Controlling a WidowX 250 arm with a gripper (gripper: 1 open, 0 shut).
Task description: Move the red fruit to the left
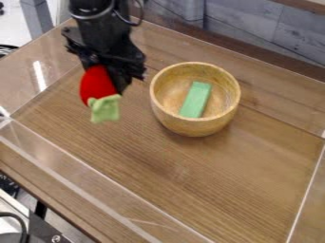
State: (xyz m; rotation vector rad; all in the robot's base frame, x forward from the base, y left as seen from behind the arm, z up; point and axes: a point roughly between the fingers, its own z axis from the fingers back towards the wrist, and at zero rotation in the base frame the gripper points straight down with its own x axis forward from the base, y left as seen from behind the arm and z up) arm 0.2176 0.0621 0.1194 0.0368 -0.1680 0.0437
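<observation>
The red fruit [97,85] is a small bright red toy with a pale green leafy end [105,109] pointing down. It hangs above the left part of the wooden table, clear of the surface. My gripper [106,72] comes down from above and is shut on the fruit's upper side. The black arm rises out of the top of the view behind it.
A wooden bowl [229,115] stands right of the fruit with a light green rectangular block [196,99] inside. Clear plastic walls [38,76] ring the wooden table [165,180]. A grey plank wall runs along the back.
</observation>
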